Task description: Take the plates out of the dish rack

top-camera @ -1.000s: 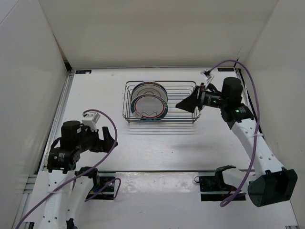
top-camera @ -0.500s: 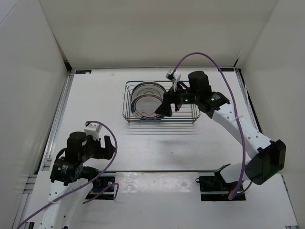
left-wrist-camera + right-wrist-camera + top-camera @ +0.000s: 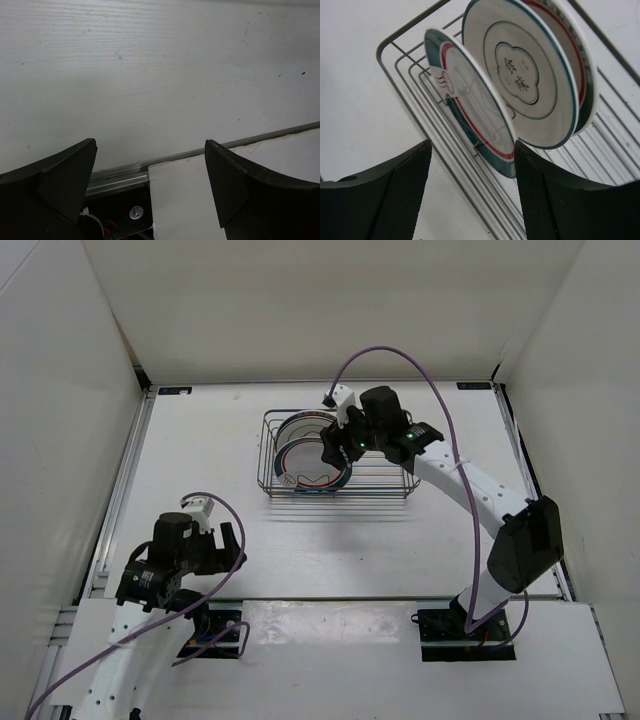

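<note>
Nearest the onlooker, at 7 o'clock on the table, the left gripper is parked low. Its fingers are spread apart with nothing between them, and it needs no action for this step.

The right arm reaches from 5 o'clock toward the dish rack, which sits at 12 o'clock. The right gripper is over the rack's 9 o'clock half. Its fingers are apart and lie either side of the right-hand rim of the front plate. The wrist view does not show whether either finger touches the rim.

Both visible plates stand on edge in the rack's wires at that 9 o'clock end. The rear plate stands just behind the front one and leans the same way. A further rim shows behind it, and it cannot be told whether that is a third plate.

Recommended procedure, as a judgement:
- Seat the rim deep between the fingers before clamping.
- Grip the front plate only, and keep the far finger clear of the rear plate.
- Lift along the plate's own tilt until it clears the wires, then swing away. A sideways pull risks dragging the rack.
</note>
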